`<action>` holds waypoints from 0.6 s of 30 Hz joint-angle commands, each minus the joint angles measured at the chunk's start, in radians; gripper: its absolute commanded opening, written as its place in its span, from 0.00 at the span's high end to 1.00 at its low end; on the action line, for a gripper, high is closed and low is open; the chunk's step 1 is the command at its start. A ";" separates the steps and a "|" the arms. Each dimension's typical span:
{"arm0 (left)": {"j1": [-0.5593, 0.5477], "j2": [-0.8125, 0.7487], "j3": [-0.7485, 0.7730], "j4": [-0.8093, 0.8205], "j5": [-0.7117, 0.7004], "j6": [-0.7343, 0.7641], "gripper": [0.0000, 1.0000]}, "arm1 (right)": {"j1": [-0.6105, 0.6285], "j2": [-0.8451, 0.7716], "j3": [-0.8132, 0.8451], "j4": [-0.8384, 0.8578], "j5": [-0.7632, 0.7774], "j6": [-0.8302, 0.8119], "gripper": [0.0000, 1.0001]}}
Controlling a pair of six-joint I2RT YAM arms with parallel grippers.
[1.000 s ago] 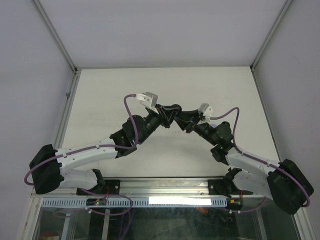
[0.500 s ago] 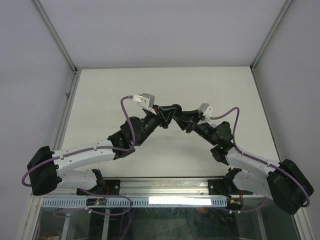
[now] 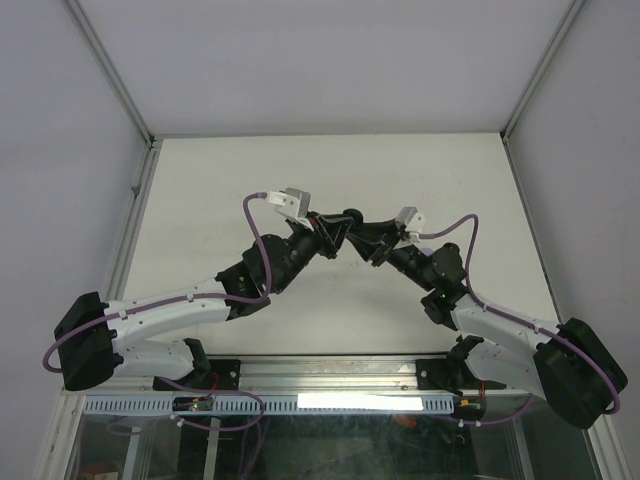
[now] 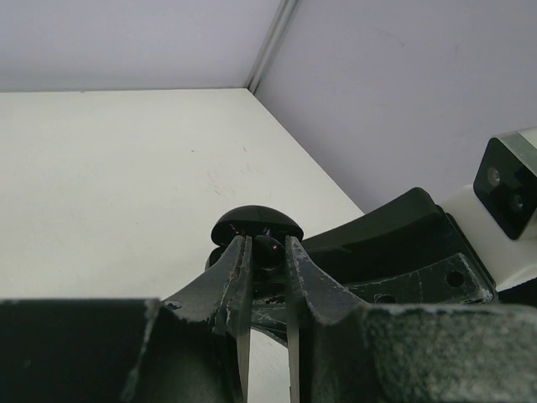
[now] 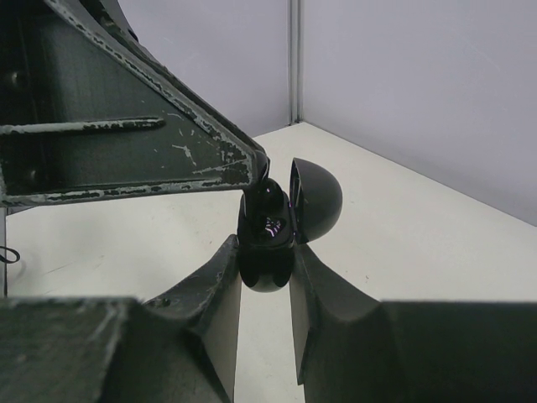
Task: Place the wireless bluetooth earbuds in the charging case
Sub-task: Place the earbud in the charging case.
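Observation:
My right gripper [image 5: 266, 242] is shut on the black charging case [image 5: 265, 267] and holds it above the table, its domed lid [image 5: 319, 200] hinged open. My left gripper [image 4: 267, 242] is shut on a small black earbud [image 4: 268, 253] and holds it at the case's open top, where the lid [image 4: 256, 222] shows just beyond. In the right wrist view a left finger [image 5: 193, 159] reaches down to the case and the earbud [image 5: 270, 201] sits at its mouth. From above, both grippers meet mid-table, left [image 3: 328, 234] and right [image 3: 356, 238]. No white earbuds are in view.
The white table [image 3: 200, 190] is walled by grey panels with metal posts on the left [image 3: 110, 70] and right [image 3: 540, 70]. Purple cables [image 3: 258, 235] loop off both wrists.
My left wrist has shifted slightly left, bringing its fingertips in at the case. The right arm has stayed still.

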 commanded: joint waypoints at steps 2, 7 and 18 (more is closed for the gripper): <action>-0.017 -0.013 0.028 -0.068 -0.067 -0.038 0.97 | 0.003 -0.016 0.031 0.085 0.014 0.006 1.00; -0.031 -0.013 0.041 -0.105 -0.075 -0.048 0.94 | 0.004 -0.013 0.030 0.084 0.017 0.006 1.00; -0.033 -0.023 0.088 -0.234 -0.049 -0.110 0.76 | 0.005 0.006 0.026 0.091 0.026 0.009 1.00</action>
